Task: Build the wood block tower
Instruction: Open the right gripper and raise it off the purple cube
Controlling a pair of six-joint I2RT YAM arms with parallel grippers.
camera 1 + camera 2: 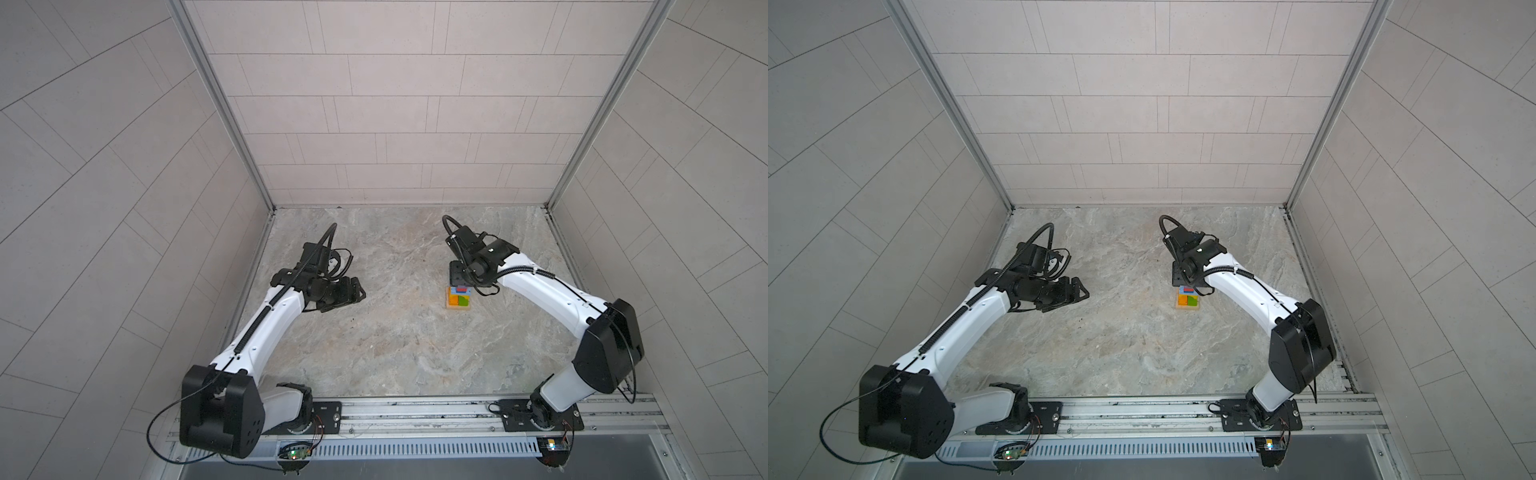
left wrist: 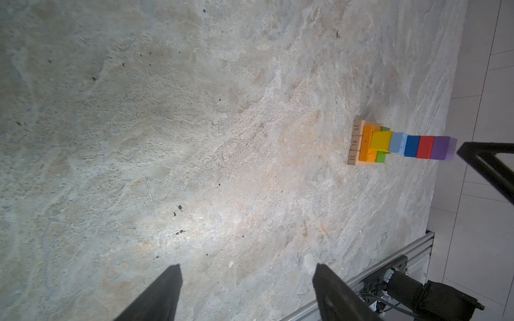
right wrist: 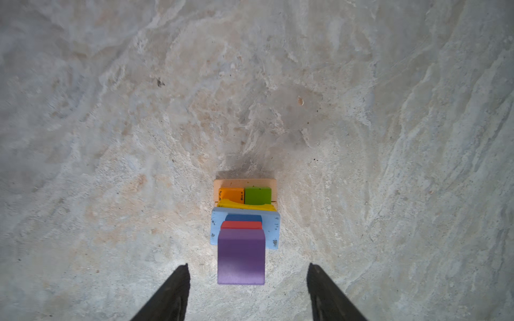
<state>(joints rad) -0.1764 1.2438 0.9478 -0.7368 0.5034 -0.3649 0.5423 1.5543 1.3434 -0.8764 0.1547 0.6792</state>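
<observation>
The tower [image 1: 458, 297] stands right of the table's middle in both top views [image 1: 1187, 300]. In the left wrist view the tower [image 2: 400, 146] has three tan bars [image 2: 354, 144] as its base, then orange, green, yellow and light-blue bricks, then blue and red cubes. The purple cube [image 3: 241, 255] is topmost. My right gripper [image 3: 247, 266] hovers over it, open, with a gap between each finger and the cube. My left gripper [image 2: 248, 266] is open and empty, well to the left of the tower [image 1: 357, 293].
Grey tiled walls [image 1: 374, 124] enclose the marble table [image 1: 395, 340] on three sides. An aluminium rail [image 1: 415, 409] with both arm bases runs along the front edge. One of the right gripper's fingers [image 2: 486, 166] shows beside the purple cube in the left wrist view.
</observation>
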